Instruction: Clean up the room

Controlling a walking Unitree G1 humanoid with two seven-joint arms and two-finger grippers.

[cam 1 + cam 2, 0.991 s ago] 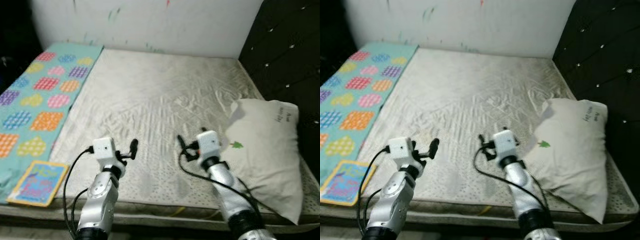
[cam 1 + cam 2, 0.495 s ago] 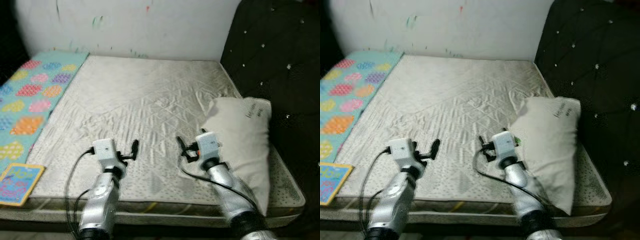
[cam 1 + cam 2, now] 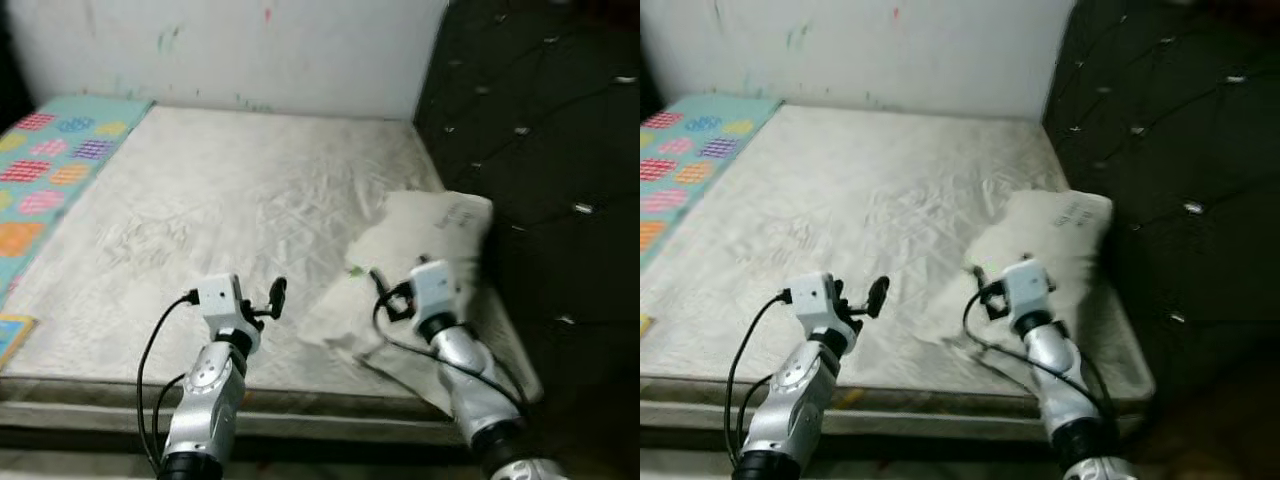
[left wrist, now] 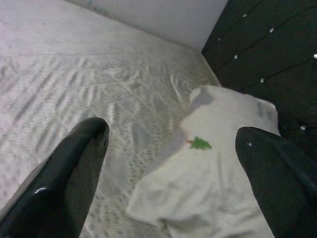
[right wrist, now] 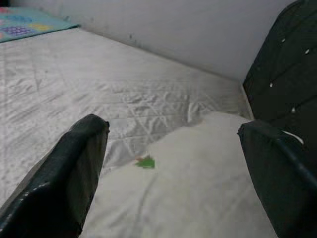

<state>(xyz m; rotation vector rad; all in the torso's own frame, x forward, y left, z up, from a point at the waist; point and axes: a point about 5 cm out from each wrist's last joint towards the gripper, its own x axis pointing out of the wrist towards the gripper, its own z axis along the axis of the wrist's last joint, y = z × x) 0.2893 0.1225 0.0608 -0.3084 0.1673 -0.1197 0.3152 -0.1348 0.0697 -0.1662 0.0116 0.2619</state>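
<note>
On the big bed (image 3: 200,210), near the dark padded headboard (image 3: 540,140), a white pillow (image 3: 425,235) is lying close to the bed's right edge. It is sitting a bit crooked, with one end pointing at the headboard and the other end reaching toward the robot. A tiny green tree picture (image 4: 200,144) is showing on it.

Both arms are reaching out well above the near side of the bed. The right gripper (image 3: 385,297) is hanging high over the near end of the pillow, with its two black fingers (image 5: 74,168) spread wide and holding nothing. The left gripper (image 3: 270,298) is floating over the bare sheet beside the pillow, also spread wide and holding nothing.

The pillow is looking soft, puffy and light. It will probably squish and flop when it is picked up, so one pinch in the middle may only be grabbing loose cloth. A good place to hold looks like the near edge or a corner, maybe with one gripper on each side.

A bright blanket (image 3: 50,170) with colored patches is lying along the far left side of the bed.
</note>
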